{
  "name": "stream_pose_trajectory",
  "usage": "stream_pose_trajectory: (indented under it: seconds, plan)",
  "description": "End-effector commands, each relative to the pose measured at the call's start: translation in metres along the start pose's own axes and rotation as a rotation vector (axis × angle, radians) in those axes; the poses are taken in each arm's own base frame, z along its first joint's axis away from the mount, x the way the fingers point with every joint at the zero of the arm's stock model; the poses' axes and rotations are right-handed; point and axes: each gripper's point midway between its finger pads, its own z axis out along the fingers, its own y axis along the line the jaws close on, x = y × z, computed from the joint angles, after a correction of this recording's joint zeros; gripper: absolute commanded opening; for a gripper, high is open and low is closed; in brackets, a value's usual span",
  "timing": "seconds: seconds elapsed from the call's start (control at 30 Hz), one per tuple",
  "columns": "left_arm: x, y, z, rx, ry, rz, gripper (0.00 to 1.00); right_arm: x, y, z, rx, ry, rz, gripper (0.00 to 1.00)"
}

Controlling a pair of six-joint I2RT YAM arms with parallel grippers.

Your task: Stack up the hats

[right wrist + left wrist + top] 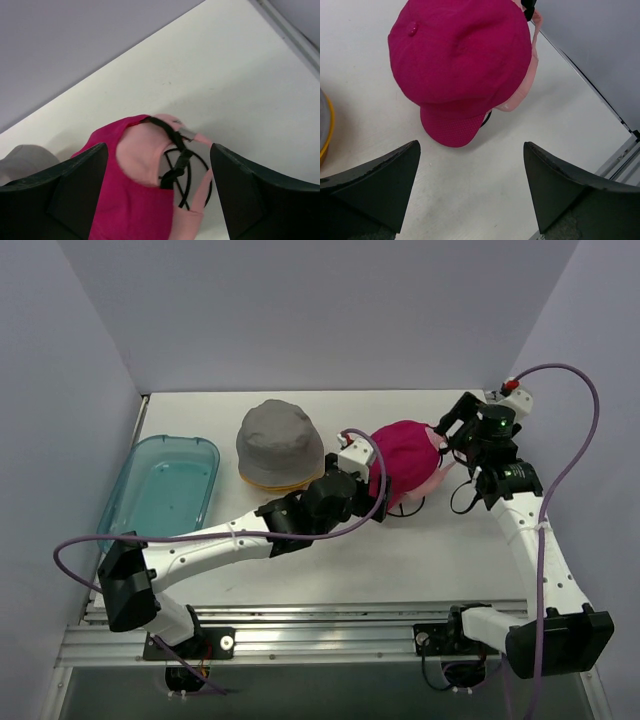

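Two pairs of hats sit on the table. The grey bucket hat covers the yellow bucket hat, of which we see only a strip of brim. Just to the right, the magenta cap lies over the pink cap, which peeks out along one side. The tray stands well apart on the left and holds no hat.

We judge the task about half done, and the step in hand is joining the two pairs into one pile.

Both arms reach toward the caps. The left gripper hovers on the peak side with its fingers spread wide and nothing between them. The right gripper hangs over the back of the caps, above the black strap, also spread wide and holding nothing.

Next, we think one gripper has to come down and close on both caps together. The pink cap sits off-centre under the magenta one, so a pinch on magenta cloth alone could leave it behind. The pair would then need lifting clear of the table and setting down squarely on the grey crown.
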Motion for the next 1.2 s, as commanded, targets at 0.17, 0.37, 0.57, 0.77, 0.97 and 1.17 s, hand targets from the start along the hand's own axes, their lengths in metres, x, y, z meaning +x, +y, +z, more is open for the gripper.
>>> stream_pose_trajectory:
  seconds: [0.17, 0.37, 0.57, 0.77, 0.97, 1.17]
  plan:
    - [-0.040, -0.014, 0.037, 0.015, -0.059, -0.055, 0.85, 0.005, -0.015, 0.010, -0.044, 0.035, 0.019, 0.64]
    - [-0.052, -0.018, 0.051, 0.068, -0.084, -0.079, 0.82, 0.012, -0.019, 0.014, -0.070, 0.036, 0.058, 0.61]
    - [-0.055, -0.027, 0.066, 0.084, -0.076, -0.081, 0.82, 0.031, -0.040, 0.015, -0.006, 0.035, 0.082, 0.58]
    - [-0.055, -0.024, 0.074, 0.077, -0.076, -0.092, 0.81, 0.030, -0.041, 0.020, -0.006, 0.016, 0.087, 0.48]
    - [-0.047, -0.022, 0.081, 0.071, -0.059, -0.094, 0.78, 0.027, -0.038, 0.024, -0.019, 0.003, 0.090, 0.35]
    - [-0.044, -0.021, 0.082, 0.070, -0.052, -0.096, 0.77, 0.023, -0.032, 0.031, -0.027, 0.011, 0.096, 0.30]
